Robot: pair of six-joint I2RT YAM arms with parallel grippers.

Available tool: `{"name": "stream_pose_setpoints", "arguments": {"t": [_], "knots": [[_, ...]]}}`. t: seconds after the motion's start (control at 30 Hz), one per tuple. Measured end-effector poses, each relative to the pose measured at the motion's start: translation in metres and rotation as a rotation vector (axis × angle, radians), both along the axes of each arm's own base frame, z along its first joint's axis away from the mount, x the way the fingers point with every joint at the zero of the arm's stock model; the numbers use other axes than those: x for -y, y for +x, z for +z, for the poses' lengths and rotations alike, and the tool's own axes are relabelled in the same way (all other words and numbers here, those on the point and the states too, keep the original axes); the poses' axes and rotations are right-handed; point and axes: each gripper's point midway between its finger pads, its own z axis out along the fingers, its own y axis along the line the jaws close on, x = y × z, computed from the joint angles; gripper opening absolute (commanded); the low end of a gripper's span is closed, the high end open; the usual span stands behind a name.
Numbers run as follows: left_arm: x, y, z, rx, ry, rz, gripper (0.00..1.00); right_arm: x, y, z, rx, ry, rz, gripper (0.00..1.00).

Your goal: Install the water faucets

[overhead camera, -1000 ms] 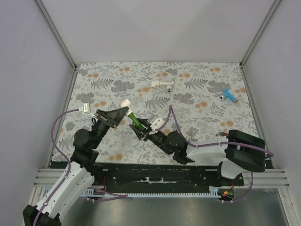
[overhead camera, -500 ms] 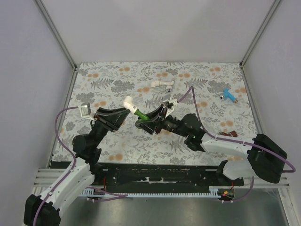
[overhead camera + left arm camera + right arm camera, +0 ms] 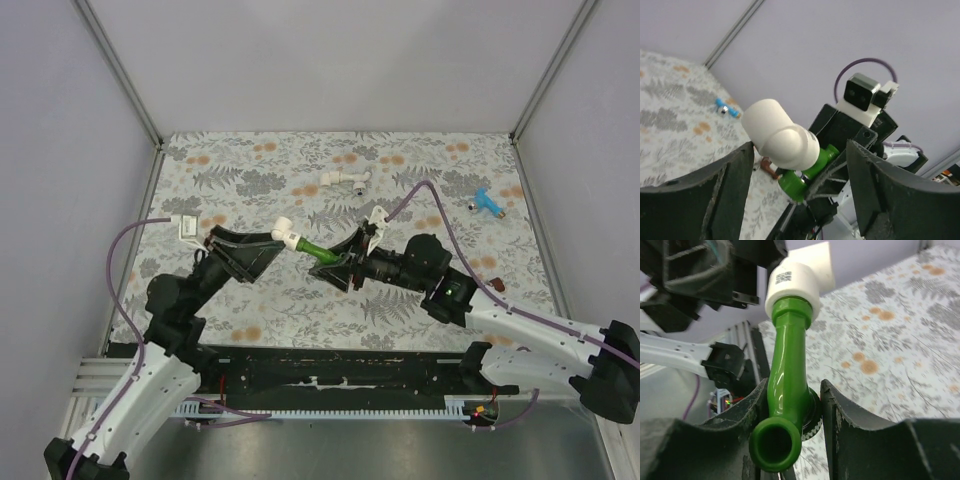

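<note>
The bright green faucet (image 3: 318, 250) hangs above the middle of the table with a white elbow fitting (image 3: 285, 232) on its threaded end. My right gripper (image 3: 336, 263) is shut on the faucet's body (image 3: 790, 375), whose spout mouth points at the right wrist camera and whose elbow (image 3: 801, 275) is at the far end. My left gripper (image 3: 271, 248) is open. Its jaws stand on either side of the elbow (image 3: 782, 134) without touching it. A blue faucet (image 3: 488, 203) lies at the back right. A reddish-brown faucet (image 3: 497, 288) lies at the right.
A second white fitting with a metal part (image 3: 345, 180) lies at the back middle of the floral table (image 3: 230, 180). Grey walls and metal posts close in the table's sides. Purple cables loop off both wrists.
My left gripper has opened and let go of the white elbow. My right arm has carried the green faucet with the elbow on it to the right and up.
</note>
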Motion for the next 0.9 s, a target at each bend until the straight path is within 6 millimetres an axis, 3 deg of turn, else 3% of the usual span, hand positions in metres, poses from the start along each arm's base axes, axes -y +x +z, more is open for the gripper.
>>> {"name": "stream_pose_setpoints", "arguments": {"t": [0.2, 0.4, 0.57, 0.83, 0.9], "knots": [[-0.017, 0.007, -0.025, -0.122, 0.158, 0.137, 0.82, 0.026, 0.029, -0.037, -0.025, -0.179, -0.16, 0.0], [-0.046, 0.007, -0.025, -0.121, 0.369, 0.295, 0.82, 0.068, 0.073, -0.075, -0.113, -0.305, -0.336, 0.0], [-0.065, 0.013, -0.038, -0.123, 0.557, 0.389, 0.82, 0.089, 0.105, -0.121, -0.252, -0.358, -0.389, 0.0], [-0.078, 0.027, -0.087, -0.168, 0.714, 0.44, 0.79, 0.081, 0.14, -0.185, -0.481, -0.3, -0.347, 0.0], [-0.083, 0.029, -0.093, -0.178, 0.729, 0.457, 0.79, 0.078, 0.146, -0.199, -0.53, -0.293, -0.341, 0.16]]}}
